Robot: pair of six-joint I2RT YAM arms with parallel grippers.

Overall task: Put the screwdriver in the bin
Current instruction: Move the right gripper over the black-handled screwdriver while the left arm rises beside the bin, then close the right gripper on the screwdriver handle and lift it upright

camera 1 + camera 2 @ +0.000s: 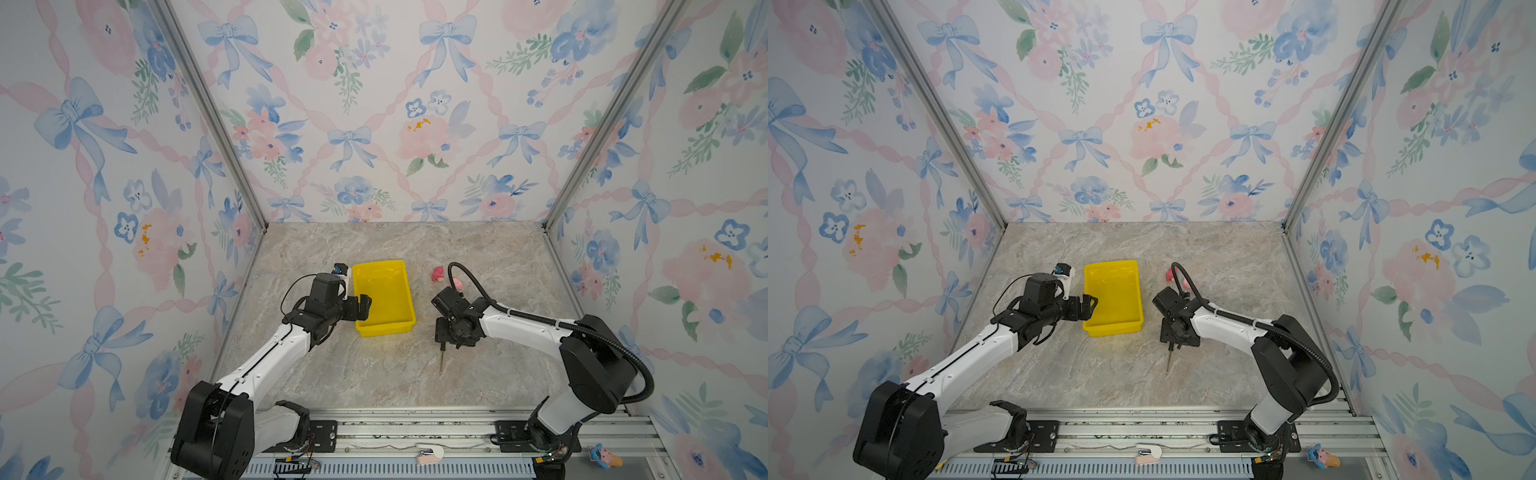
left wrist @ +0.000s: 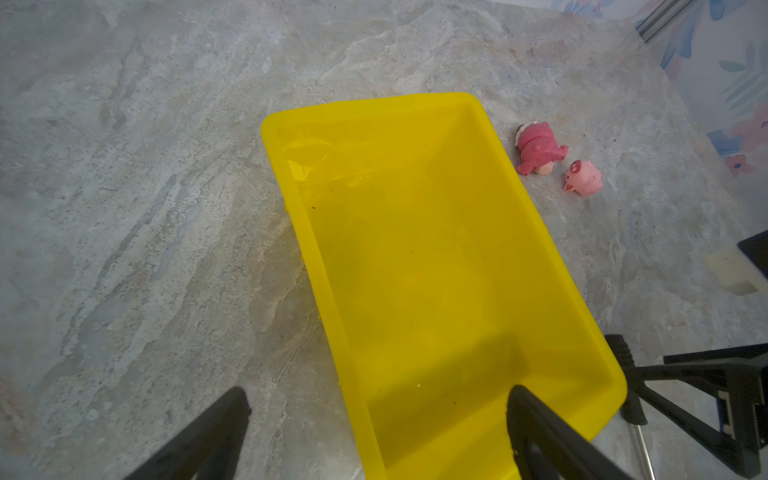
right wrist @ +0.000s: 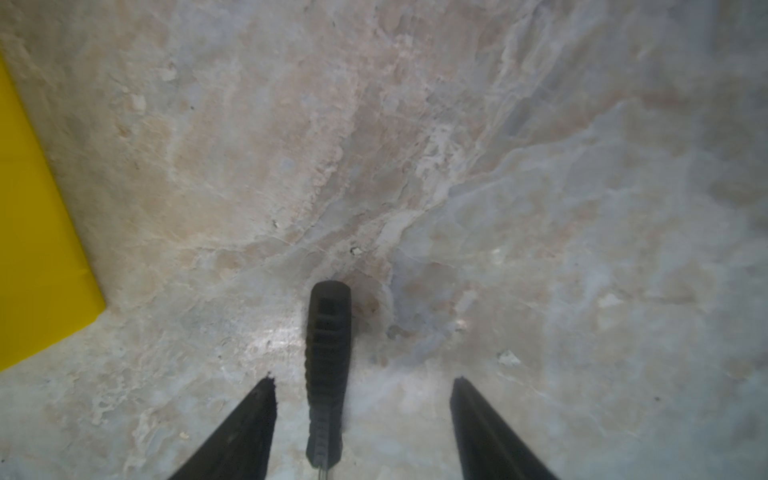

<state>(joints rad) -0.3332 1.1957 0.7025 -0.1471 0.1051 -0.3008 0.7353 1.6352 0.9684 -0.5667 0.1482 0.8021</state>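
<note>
Flanking the screwdriver (image 3: 328, 361) on the table (image 3: 540, 208), right fingers (image 3: 249, 428) stand apart; left fingers (image 2: 540, 428) gape astride the bin (image 2: 415, 249) wall.

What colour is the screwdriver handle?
Black, with a ribbed grip. The screwdriver handle shows best in the right wrist view.

Yellow bin (image 1: 384, 330), black-handled screwdriver (image 3: 328, 353) — beige-grey marbled table (image 1: 374, 374).
</note>
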